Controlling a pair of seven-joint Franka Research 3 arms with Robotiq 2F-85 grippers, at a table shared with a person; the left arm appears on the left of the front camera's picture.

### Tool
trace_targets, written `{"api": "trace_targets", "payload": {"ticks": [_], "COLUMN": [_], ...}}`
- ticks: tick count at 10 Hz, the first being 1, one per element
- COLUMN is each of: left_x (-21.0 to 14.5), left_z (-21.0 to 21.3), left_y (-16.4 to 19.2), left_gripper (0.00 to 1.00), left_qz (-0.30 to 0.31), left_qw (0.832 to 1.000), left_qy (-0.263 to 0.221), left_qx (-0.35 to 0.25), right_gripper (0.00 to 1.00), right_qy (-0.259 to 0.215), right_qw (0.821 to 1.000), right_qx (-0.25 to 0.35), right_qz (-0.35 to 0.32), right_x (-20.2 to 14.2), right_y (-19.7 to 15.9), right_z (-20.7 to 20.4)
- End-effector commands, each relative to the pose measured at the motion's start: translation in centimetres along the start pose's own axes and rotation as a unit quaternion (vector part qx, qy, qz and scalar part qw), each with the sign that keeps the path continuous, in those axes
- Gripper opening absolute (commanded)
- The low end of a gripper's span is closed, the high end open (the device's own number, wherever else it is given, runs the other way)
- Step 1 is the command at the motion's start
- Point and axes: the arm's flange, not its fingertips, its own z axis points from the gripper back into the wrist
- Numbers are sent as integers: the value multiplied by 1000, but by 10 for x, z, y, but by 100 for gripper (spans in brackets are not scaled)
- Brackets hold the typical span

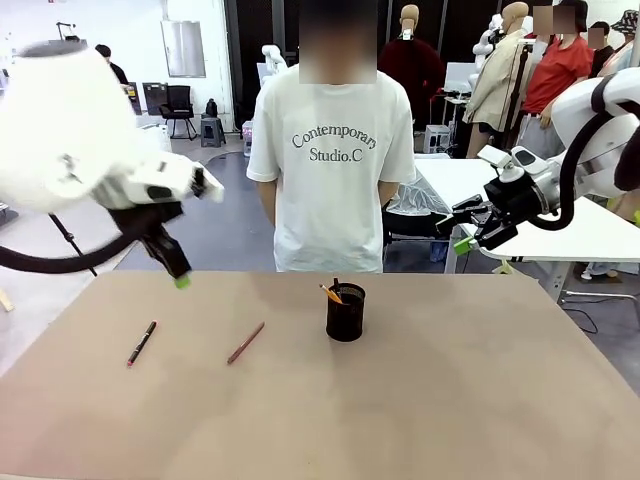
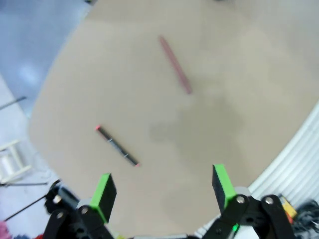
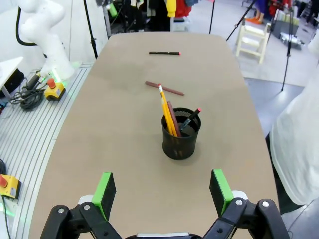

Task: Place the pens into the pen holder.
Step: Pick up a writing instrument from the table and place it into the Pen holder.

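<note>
Mesh pen holder [image 1: 345,313] has yellow pencil [image 3: 167,112]; black pen [image 1: 141,343], pink pen [image 1: 245,343] on tabletop [image 1: 450,400]. Left end effector [image 2: 162,181], right end effector [image 3: 161,184] wide, empty.

A plain tan desk [image 1: 450,400]; a black wire-mesh pen holder [image 1: 345,318]; an orange-yellow pencil [image 3: 166,110]; a reddish-pink pen [image 1: 246,342]; a black pen [image 1: 141,343] with red ends.

A robotics lab — emergency-stop box [image 3: 53,88], floor cables [image 3: 26,95], tripod [image 3: 288,47] beside the table [image 3: 119,149].

Bright, even indoor light casts faint shadows; the left wrist view is blurred, the others sharp.
</note>
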Motion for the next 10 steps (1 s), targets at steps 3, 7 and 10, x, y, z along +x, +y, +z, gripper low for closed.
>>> {"api": "trace_targets", "payload": {"ticks": [3, 7, 10], "left_x": [34, 27, 31], "left_z": [-69, -65, -68], "left_y": [-23, -28, -28], "left_gripper": [100, 100, 100], "left_qz": [-25, -36, -37], "left_qw": [1000, 999, 999], "left_qy": [7, 11, 9], "left_qx": [15, -11, -11], "right_gripper": [100, 100, 100], "right_qy": [-3, -3, -3], "right_qw": [1000, 1000, 1000], "right_qx": [-1, -1, -1], "right_qz": [-1, -1, -1], "right_x": [3, 3, 3], "right_y": [0, 0, 0], "right_z": [0, 0, 0]}}
